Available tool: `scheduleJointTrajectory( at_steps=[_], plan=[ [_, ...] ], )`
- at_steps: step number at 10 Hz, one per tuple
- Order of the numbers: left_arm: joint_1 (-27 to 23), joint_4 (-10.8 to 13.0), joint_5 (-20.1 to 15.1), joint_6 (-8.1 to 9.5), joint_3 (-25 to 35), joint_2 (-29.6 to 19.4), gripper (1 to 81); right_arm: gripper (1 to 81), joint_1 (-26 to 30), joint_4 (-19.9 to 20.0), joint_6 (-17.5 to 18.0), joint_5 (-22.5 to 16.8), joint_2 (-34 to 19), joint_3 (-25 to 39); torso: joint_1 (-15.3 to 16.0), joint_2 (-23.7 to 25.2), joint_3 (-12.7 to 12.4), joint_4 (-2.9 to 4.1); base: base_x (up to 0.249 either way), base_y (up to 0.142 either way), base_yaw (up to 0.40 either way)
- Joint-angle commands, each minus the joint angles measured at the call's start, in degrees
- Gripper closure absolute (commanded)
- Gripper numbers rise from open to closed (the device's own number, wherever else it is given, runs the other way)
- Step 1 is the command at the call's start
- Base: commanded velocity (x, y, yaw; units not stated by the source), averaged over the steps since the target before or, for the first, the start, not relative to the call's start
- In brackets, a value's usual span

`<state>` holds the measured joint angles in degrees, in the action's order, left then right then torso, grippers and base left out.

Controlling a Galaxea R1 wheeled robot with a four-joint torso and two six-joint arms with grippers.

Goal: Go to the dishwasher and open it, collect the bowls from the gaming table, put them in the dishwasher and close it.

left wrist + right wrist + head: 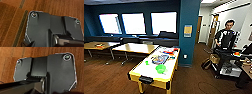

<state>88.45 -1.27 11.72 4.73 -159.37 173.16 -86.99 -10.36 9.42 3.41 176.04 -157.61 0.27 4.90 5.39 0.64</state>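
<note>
The gaming table (146, 73), long and white-topped with a yellow edge strip, stands ahead in the head view, its near end towards me. One lime green bowl (160, 68) sits on its near half, to the right. A small upright green cup (147, 62) stands to the bowl's left, and colourful board-game boxes (160, 59) lie beyond it. The dishwasher is out of view. Both wrist views look down past the robot's dark plate at the brown floor (10, 25) (7, 62); nothing is seen held.
Plain wooden tables (135, 47) (99, 45) stand left of the gaming table under the windows. A teal pillar (189, 32) rises just right of its far end. A person (226, 37) stands at the right behind a cart (227, 62). Brown floor lies between.
</note>
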Motion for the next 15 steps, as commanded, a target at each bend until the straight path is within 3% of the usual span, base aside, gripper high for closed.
scheduleJointTrajectory(
  at_steps=[1,15],
  plan=[
    [-2.71,0.04,-2.57,-0.07,-0.16,-0.27,1.0,1.0,2.83,-0.27,-0.11,-2.53,0.12,0.21,0.0,0.0,0.0,0.0,0.088,0.103,0.0],
    [-2.71,0.3,-2.57,-0.07,-0.16,-0.09,1.0,1.0,2.92,-0.27,-0.11,-2.45,0.21,0.21,0.02,0.0,0.0,0.0,0.089,0.098,0.0]
  ],
)
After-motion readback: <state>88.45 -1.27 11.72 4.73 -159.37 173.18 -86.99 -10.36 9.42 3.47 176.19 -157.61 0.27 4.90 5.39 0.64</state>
